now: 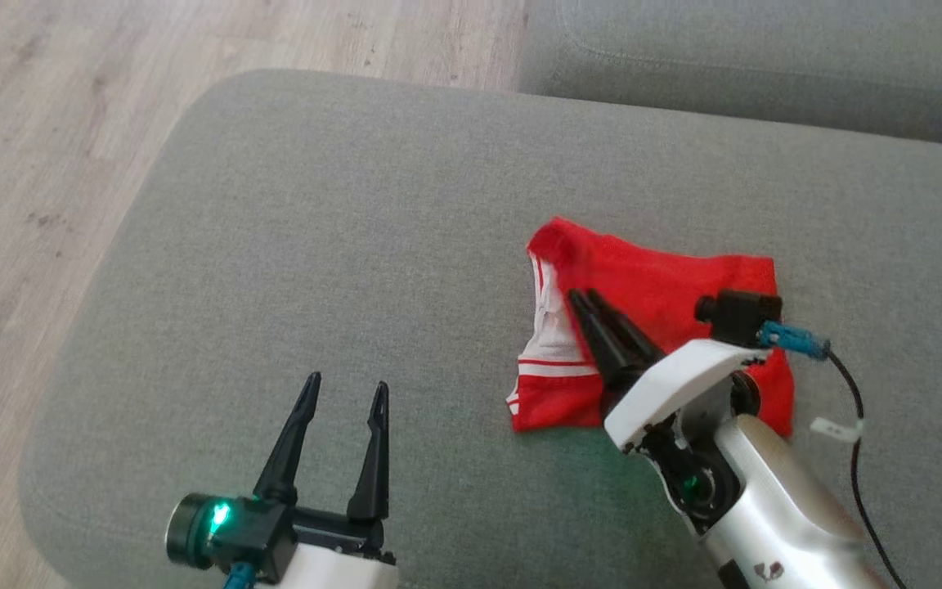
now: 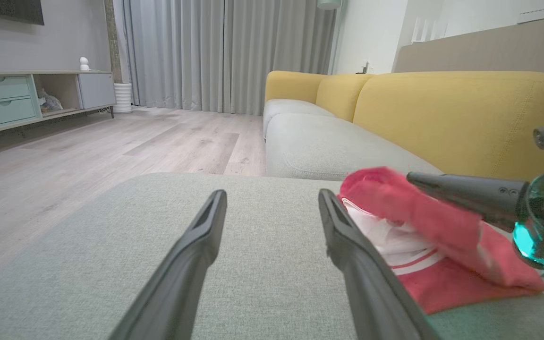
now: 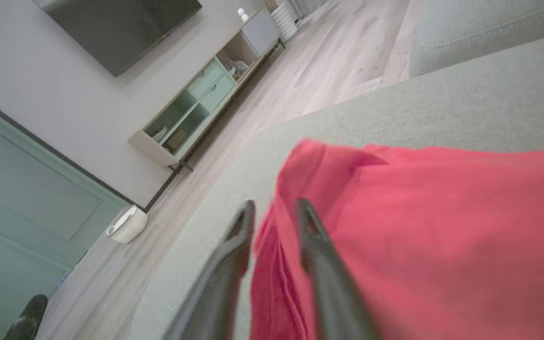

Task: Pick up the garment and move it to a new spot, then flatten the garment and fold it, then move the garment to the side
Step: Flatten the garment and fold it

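Observation:
The garment (image 1: pixel 667 286) is red with white stripes and lies partly folded on the grey cushion (image 1: pixel 356 204), right of centre. My right gripper (image 1: pixel 584 293) hovers low over its left part, pointing away from me. In the right wrist view its jaws (image 3: pixel 276 204) stand slightly apart, open, with a loose red fold of the garment (image 3: pixel 442 212) between them. My left gripper (image 1: pixel 347 381) is wide open and holds nothing, near the cushion's front edge, left of the garment. In the left wrist view the garment (image 2: pixel 442 288) lies to the right of the left gripper (image 2: pixel 272 192).
The cushion's rounded edge drops to a wooden floor (image 1: pixel 29 123) on the left. A second grey seat (image 1: pixel 765 57) adjoins at the back right, with a yellow backrest (image 2: pixel 442 108) behind. A cable (image 1: pixel 855 425) trails from the right wrist.

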Available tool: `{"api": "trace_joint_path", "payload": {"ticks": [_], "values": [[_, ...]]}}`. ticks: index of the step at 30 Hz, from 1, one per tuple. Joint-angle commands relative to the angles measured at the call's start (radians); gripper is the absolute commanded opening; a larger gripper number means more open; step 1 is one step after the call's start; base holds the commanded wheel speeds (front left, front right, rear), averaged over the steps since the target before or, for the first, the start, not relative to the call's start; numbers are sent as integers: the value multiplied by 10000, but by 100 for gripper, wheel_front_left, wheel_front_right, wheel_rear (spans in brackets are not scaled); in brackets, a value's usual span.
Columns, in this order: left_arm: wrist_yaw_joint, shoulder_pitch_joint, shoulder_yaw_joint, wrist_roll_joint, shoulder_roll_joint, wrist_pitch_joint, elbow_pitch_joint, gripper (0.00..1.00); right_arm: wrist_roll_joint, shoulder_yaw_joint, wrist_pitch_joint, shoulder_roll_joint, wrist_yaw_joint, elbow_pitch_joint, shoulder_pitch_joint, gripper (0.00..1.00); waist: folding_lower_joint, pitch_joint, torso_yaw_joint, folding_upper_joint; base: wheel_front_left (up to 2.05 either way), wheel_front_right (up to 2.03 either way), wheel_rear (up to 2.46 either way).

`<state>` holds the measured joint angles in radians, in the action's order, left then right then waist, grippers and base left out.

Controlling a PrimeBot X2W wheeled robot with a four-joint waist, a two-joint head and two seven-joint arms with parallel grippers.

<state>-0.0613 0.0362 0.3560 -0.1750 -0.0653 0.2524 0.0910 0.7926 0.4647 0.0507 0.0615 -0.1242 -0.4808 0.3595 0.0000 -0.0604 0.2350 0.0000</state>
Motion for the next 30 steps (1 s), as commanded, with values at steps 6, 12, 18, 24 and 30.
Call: {"api": "trace_joint_path", "payload": {"ticks": [6, 12, 18, 24, 30], "values": [[-202, 104, -553, -51, 123, 93, -167, 100, -373, -880, -2102, -111, -65, -272, 405, 100, 0, 647, -442, 0, 0, 0, 0], [-289, 458, -868, -231, 131, 93, -107, 100, -2228, -2457, -3052, 158, -65, -387, -603, 100, 0, 1285, -1332, 0, 0, 0, 0], [-497, 795, -1331, -220, 139, 93, -22, 100, -4678, -3751, -3120, 583, -65, 1450, -2448, 100, 0, 1822, -2178, 0, 0, 0, 0], [-570, 1579, -1864, 6, 143, 93, 117, 100, -5937, -3494, -3123, 677, -65, 2710, -4239, 100, 0, 2404, -2664, 0, 0, 0, 0], [-485, 2128, -2205, 146, 146, 93, 148, 100, -6074, -3000, -3123, 946, -65, 2842, -4957, 100, 0, 2678, -2756, 0, 0, 0, 0]]}}
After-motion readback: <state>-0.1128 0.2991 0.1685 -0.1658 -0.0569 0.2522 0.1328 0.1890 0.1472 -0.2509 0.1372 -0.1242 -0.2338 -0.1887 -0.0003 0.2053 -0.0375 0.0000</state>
